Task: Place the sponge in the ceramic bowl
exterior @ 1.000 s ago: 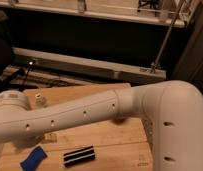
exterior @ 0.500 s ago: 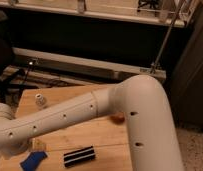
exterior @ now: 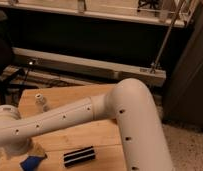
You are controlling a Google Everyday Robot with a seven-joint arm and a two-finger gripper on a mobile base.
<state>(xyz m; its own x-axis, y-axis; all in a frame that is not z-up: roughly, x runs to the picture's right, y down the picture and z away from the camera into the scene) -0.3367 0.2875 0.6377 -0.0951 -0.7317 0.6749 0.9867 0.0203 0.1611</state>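
Observation:
The bright-blue sponge [exterior: 32,161] lies flat on the wooden table [exterior: 102,137] at the lower left corner of the camera view. My white arm [exterior: 70,120] stretches across the table from the right, and its wrist ends directly above and to the left of the sponge. The gripper [exterior: 25,151] sits at that wrist end, close over the sponge and mostly hidden by the wrist. The ceramic bowl is hidden from this view.
A black block with white stripes [exterior: 79,156] lies right of the sponge near the table's front. A small white cup-like object [exterior: 41,100] stands at the table's far left. Beyond the table are a dark wall, a long white rail [exterior: 90,65] and a metal pole [exterior: 167,37].
The arm has swung further left and down, bringing its wrist end low over the blue sponge. An orange spot beside the arm half a second ago is now covered.

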